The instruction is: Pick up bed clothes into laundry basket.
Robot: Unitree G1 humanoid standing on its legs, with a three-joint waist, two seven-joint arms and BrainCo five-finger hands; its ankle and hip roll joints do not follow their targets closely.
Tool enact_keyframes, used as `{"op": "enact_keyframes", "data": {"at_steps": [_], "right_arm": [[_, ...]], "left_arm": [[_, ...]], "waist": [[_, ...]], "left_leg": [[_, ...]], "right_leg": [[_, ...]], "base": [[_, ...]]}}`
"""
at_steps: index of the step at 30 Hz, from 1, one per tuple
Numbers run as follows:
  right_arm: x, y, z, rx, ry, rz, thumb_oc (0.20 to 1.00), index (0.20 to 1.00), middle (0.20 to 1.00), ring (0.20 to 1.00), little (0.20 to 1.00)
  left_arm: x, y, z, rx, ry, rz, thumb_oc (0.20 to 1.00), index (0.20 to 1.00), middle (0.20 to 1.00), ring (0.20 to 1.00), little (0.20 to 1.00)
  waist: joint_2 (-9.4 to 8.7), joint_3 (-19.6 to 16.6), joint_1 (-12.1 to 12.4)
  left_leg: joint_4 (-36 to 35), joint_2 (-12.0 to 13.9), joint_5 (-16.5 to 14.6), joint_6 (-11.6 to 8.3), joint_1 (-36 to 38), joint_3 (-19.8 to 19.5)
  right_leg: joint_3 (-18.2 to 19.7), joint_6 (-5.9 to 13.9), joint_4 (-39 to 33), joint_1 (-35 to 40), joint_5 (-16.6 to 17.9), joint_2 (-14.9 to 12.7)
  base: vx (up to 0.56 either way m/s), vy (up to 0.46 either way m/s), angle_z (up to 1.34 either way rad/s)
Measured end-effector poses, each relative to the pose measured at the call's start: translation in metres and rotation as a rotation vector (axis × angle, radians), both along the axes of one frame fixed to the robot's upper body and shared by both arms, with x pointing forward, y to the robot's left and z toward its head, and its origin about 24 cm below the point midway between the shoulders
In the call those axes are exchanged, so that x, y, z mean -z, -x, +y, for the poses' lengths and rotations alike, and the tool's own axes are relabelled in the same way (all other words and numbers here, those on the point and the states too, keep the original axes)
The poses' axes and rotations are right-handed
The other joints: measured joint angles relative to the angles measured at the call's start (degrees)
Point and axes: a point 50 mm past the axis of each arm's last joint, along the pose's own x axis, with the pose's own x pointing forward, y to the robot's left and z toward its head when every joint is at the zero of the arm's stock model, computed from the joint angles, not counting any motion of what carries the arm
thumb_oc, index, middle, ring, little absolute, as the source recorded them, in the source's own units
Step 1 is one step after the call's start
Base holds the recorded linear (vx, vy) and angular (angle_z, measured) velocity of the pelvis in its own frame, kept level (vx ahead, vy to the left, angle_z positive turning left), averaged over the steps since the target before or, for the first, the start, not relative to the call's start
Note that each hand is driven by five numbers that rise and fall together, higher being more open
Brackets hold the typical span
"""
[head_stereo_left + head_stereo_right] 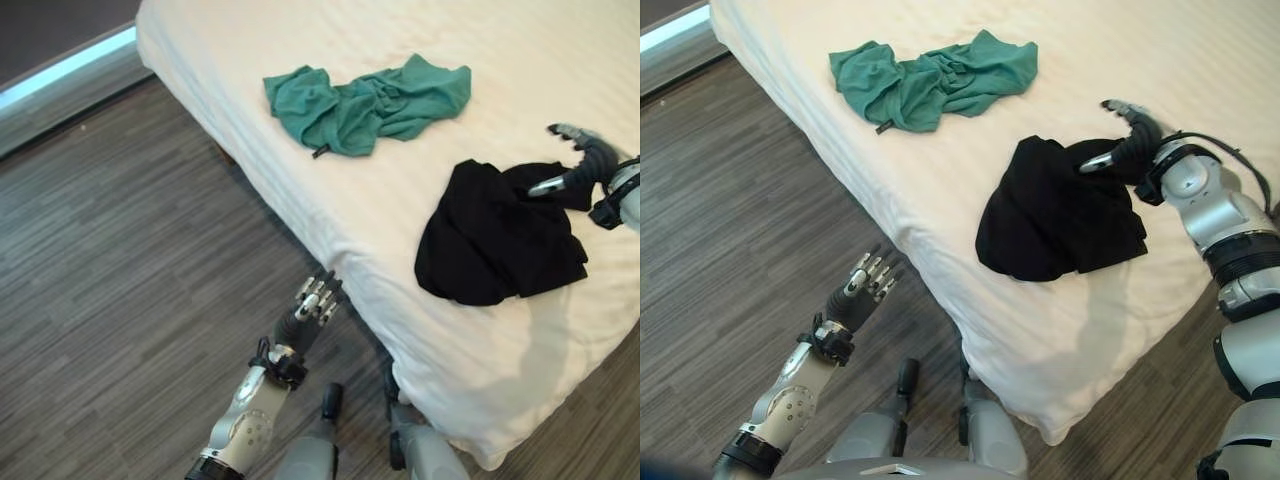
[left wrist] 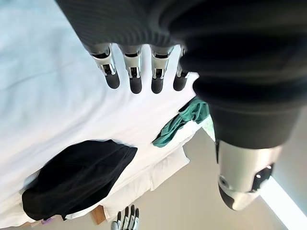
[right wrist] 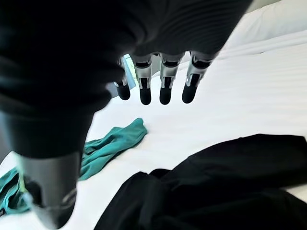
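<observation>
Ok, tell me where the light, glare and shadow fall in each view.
Left eye view: a bright strip glows along the wall base, and the white bed sheet is evenly lit. Right eye view: soft shadow sits on the sheet beside the crumpled black garment. Left wrist view: the sheet is washed out past the left hand.

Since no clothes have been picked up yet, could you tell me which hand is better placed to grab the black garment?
Right. The right hand hovers open at the black garment on the bed, while the left hand hangs open over the floor.
</observation>
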Motion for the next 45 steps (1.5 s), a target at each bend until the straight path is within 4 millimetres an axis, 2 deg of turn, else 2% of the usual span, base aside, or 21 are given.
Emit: {"op": "enact_keyframes", "data": {"at_steps": [2,3,6,8,9,11,15,18,19,24,28,30,31,33,34,35,38,40,41,43,45], "right_arm": [[0.021,0.004,0.0,-0.017,0.087,0.077,1.0,1.0,1.0,1.0,1.0],[0.037,0.009,0.0,-0.038,0.215,0.15,1.0,1.0,1.0,1.0,1.0],[0.055,0.017,-0.001,-0.073,0.371,0.228,1.0,1.0,1.0,1.0,1.0],[0.047,0.022,-0.009,-0.069,0.478,0.203,1.0,1.0,1.0,1.0,1.0],[0.033,0.021,-0.01,-0.06,0.497,0.152,1.0,1.0,1.0,1.0,1.0],[0.034,0.024,-0.012,-0.058,0.532,0.147,1.0,1.0,1.0,1.0,1.0],[0.017,0.015,0.001,-0.064,0.552,0.013,1.0,1.0,1.0,1.0,1.0],[0.013,0.01,0.015,-0.084,0.564,-0.019,1.0,1.0,1.0,1.0,1.0],[0.012,0.01,0.016,-0.088,0.56,-0.024,0.2,0.2,0.2,0.2,0.2],[0.024,0.021,0.015,-0.086,0.43,-0.054,0.2,0.2,0.2,0.2,0.2],[0.061,0.038,-0.008,0.017,0.144,-0.038,0.2,0.2,0.2,0.2,0.2],[0.091,0.047,-0.025,0.119,-0.032,-0.015,0.2,0.2,0.2,0.2,0.2],[0.115,0.057,-0.034,0.168,-0.055,0.061,0.2,0.2,0.2,0.2,0.2],[0.132,0.067,-0.042,0.218,-0.105,0.107,0.2,0.2,0.2,0.2,0.2],[0.148,0.081,-0.052,0.279,-0.166,0.153,0.2,0.2,0.2,0.2,0.2],[0.168,0.104,-0.066,0.384,-0.318,0.172,0.2,0.2,0.2,0.2,0.2],[0.193,0.149,-0.092,0.603,-0.595,0.147,0.2,0.2,0.2,0.2,0.2],[0.191,0.173,-0.106,0.701,-0.73,0.051,0.2,0.2,0.2,0.2,0.2],[0.188,0.182,-0.11,0.737,-0.783,0.001,0.2,0.2,0.2,0.2,0.2],[0.17,0.183,-0.105,0.692,-0.873,-0.141,0.2,0.2,0.2,0.2,0.2],[0.152,0.177,-0.096,0.611,-1.009,-0.28,0.2,0.2,0.2,0.2,0.2]], "left_arm": [[-0.005,-0.005,-0.001,0.004,-0.002,-0.025,1.0,1.0,1.0,1.0,1.0],[-0.006,-0.006,-0.002,0.006,-0.002,-0.027,1.0,1.0,1.0,1.0,1.0],[-0.004,-0.007,0.001,-0.007,-0.009,-0.02,1.0,1.0,1.0,1.0,1.0],[-0.002,-0.007,0.007,-0.039,-0.011,-0.014,1.0,1.0,1.0,1.0,1.0],[-0.002,-0.008,0.012,-0.067,-0.014,-0.014,1.0,1.0,1.0,1.0,1.0],[0.002,-0.008,0.019,-0.107,-0.024,0.003,1.0,1.0,1.0,1.0,1.0],[0.008,-0.011,0.039,-0.25,-0.036,0.044,1.0,1.0,1.0,1.0,1.0],[0.006,-0.014,0.038,-0.274,-0.027,0.043,1.0,1.0,1.0,1.0,1.0],[0.003,-0.017,0.033,-0.268,-0.038,0.029,1.0,1.0,1.0,1.0,1.0],[-0.007,-0.027,0.021,-0.241,-0.02,-0.01,1.0,1.0,1.0,1.0,1.0],[-0.015,-0.029,0.013,-0.222,0.002,-0.048,1.0,1.0,1.0,1.0,1.0],[-0.012,-0.027,0.018,-0.24,0.0,-0.034,1.0,1.0,1.0,1.0,1.0],[-0.008,-0.022,0.024,-0.261,-0.004,-0.023,1.0,1.0,1.0,1.0,1.0],[-0.004,-0.017,0.032,-0.285,-0.013,-0.01,1.0,1.0,1.0,1.0,1.0],[-0.002,-0.014,0.035,-0.284,-0.026,-0.001,1.0,1.0,1.0,1.0,1.0],[0.002,-0.01,0.041,-0.297,-0.038,0.012,1.0,1.0,1.0,1.0,1.0],[0.012,0.005,0.062,-0.379,-0.05,0.057,1.0,1.0,1.0,1.0,1.0],[0.014,0.008,0.068,-0.416,-0.041,0.064,1.0,1.0,1.0,1.0,1.0],[0.014,0.009,0.069,-0.426,-0.035,0.065,1.0,1.0,1.0,1.0,1.0],[0.012,0.007,0.068,-0.429,-0.026,0.059,1.0,1.0,1.0,1.0,1.0],[0.011,0.003,0.059,-0.423,0.009,0.057,1.0,1.0,1.0,1.0,1.0]], "waist": [[-0.67,1.0,0.1],[-0.57,1.4,-0.1],[-0.14,3.1,0.1],[0.61,4.4,0.0],[0.81,4.8,-0.3],[1.36,5.1,-0.1],[1.63,5.3,-0.4],[1.68,5.4,-0.9],[1.95,5.4,-1.0],[3.22,5.7,-1.6],[3.58,5.6,-1.7],[3.42,5.6,-1.8],[3.19,5.4,-1.9],[2.3,4.4,-2.4],[1.79,3.8,-2.5],[1.5,3.7,-2.4],[1.65,2.1,-4.1],[2.25,0.0,-5.9],[2.41,-2.4,-8.0],[2.86,-3.1,-9.7],[3.19,-5.4,-11.5]], "left_leg": [[0.1,0.0,0.0,-0.03,-1.5,0.1],[0.2,-0.1,0.1,-0.2,-3.0,0.3],[0.4,-0.1,0.2,-0.27,-4.2,0.4],[0.6,-0.3,0.5,-0.47,-6.6,0.3],[0.7,-0.3,0.6,-0.55,-7.5,0.2],[1.4,-0.3,0.6,-0.55,-8.8,1.0],[1.3,-0.5,0.9,-0.91,-12.4,3.1],[1.3,-0.5,0.9,-0.92,-12.2,4.4],[1.3,-0.5,0.9,-0.93,-12.1,4.7],[1.0,-0.2,0.9,-1.04,-9.7,5.0],[0.1,0.1,0.9,-1.05,-6.7,4.8],[0.0,0.1,0.6,-1.18,-4.5,4.8],[-0.1,0.2,0.1,-0.93,-2.2,5.5],[-0.1,0.0,-0.2,-0.77,-1.0,6.0],[-0.1,0.0,-0.3,-0.68,-0.4,6.0],[-0.1,0.0,-0.7,-0.49,1.4,5.9],[-0.2,-0.2,-2.1,0.43,5.6,7.3],[-0.2,-0.4,-2.6,0.95,6.8,8.0],[-0.2,-0.6,-2.9,1.33,7.2,8.6],[-0.4,-0.7,-3.2,1.77,8.7,9.3],[-0.6,-0.9,-3.7,2.02,9.7,10.3]], "right_leg": [[0.0,0.03,0.0,-1.4,0.1,-0.1],[0.0,0.21,0.0,-2.9,0.2,-0.2],[0.0,0.13,0.0,-4.1,0.3,-0.2],[-0.1,0.13,0.0,-6.3,0.6,-0.3],[-0.2,-0.06,0.0,-7.2,1.0,-0.4],[-0.2,-0.05,0.0,-8.2,1.0,-0.4],[1.1,0.36,0.0,-12.5,1.8,-0.5],[2.4,0.84,0.0,-12.6,1.8,-0.4],[2.8,0.93,0.0,-12.6,1.8,-0.4],[3.0,0.72,0.0,-10.6,2.0,0.0],[2.9,0.68,0.0,-7.9,1.9,0.3],[2.9,0.7,0.0,-5.7,1.6,0.3],[3.1,1.17,0.0,-3.6,0.9,0.2],[3.3,1.46,0.0,-2.6,0.4,0.1],[3.3,1.58,0.0,-1.9,0.2,0.1],[3.2,1.41,0.0,-0.1,0.0,0.1],[4.6,1.42,0.0,3.7,-0.8,0.1],[5.3,1.73,0.0,4.7,-1.0,-0.2],[5.8,1.92,0.0,4.9,-1.2,-0.4],[6.4,2.09,0.0,6.2,-1.3,-0.4],[7.7,3.12,0.0,6.8,-2.2,-0.5]], "base": [[-0.03,-0.008,-0.01],[-0.05,-0.014,-0.02],[-0.03,-0.007,0.0],[-0.07,-0.019,0.03],[-0.07,-0.024,0.01],[-0.09,-0.004,0.01],[-0.01,0.018,-0.13],[0.03,0.019,-0.21],[0.05,0.053,-0.15],[0.03,0.031,-0.04],[0.06,0.04,0.02],[0.05,0.031,-0.03],[0.1,0.055,-0.1],[0.11,0.077,-0.07],[0.15,0.127,0.03],[0.17,0.131,0.0],[0.11,0.098,-0.22],[0.08,0.086,-0.25],[0.09,0.118,-0.18],[0.06,0.061,-0.24],[0.05,0.062,-0.26]]}}
